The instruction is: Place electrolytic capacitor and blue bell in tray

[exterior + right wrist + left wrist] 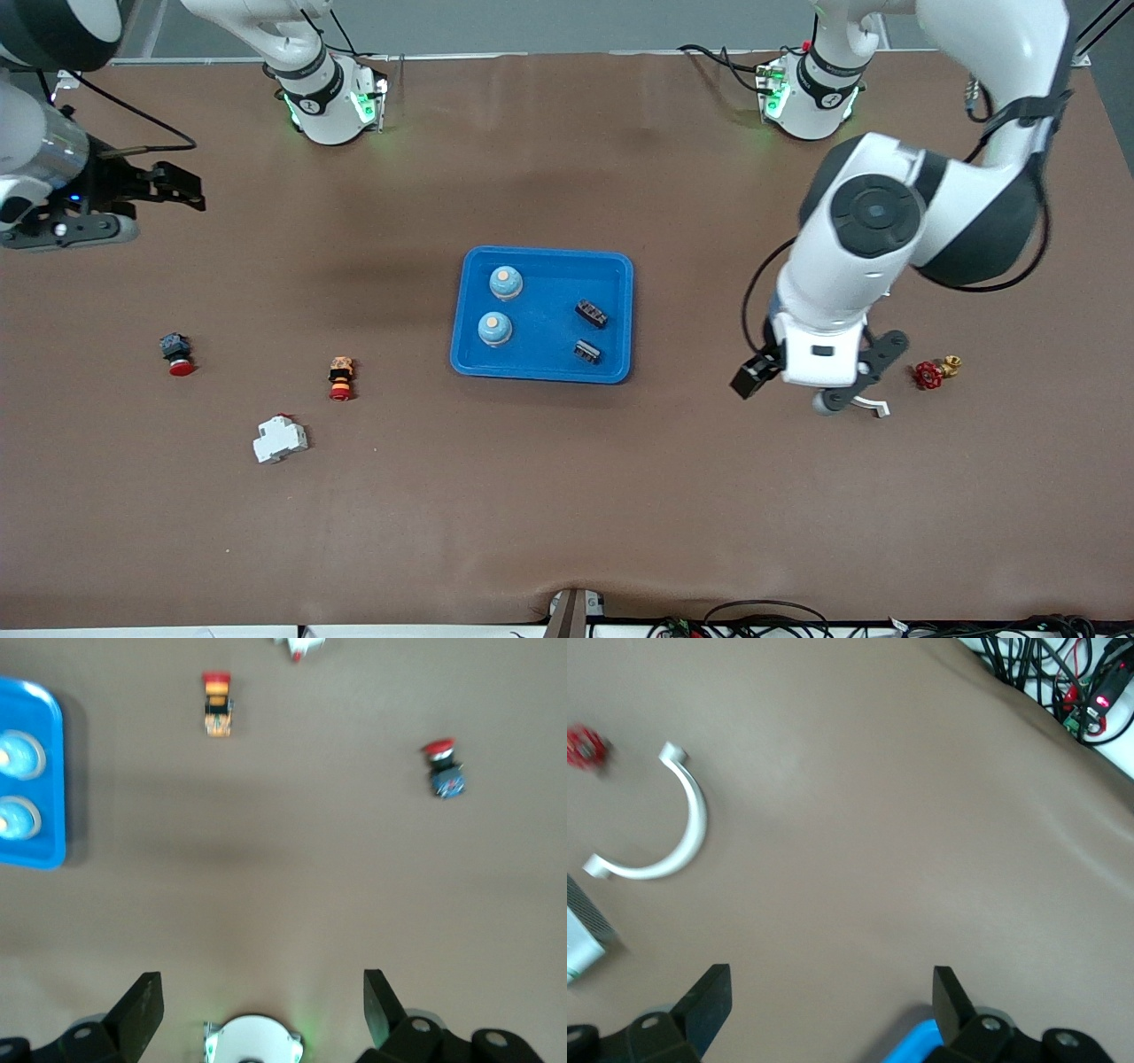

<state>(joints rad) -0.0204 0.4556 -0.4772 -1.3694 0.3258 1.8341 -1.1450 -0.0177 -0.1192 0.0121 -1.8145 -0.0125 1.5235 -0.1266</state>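
Observation:
The bright blue tray (549, 321) lies mid-table. In it stand two light-blue bells with whitish tops (506, 282) (495, 329), and beside them lie two small black parts (591, 313) (586, 352) that may be the capacitors. My left gripper (819, 381) hangs open and empty over bare table toward the left arm's end, apart from the tray. In its wrist view the left gripper (831, 979) shows a tray corner (917, 1041) by one finger. My right gripper (182, 188) waits open and empty at the right arm's end. The right gripper (262, 985) looks toward the tray's rim (55, 726) and a bell (18, 755).
Toward the right arm's end lie a red-capped dark button (176, 352), an orange and red button (341, 377) and a white breaker (280, 439). By the left gripper lie a white curved clip (873, 408) (682, 828) and a red-handled valve (930, 372) (585, 746).

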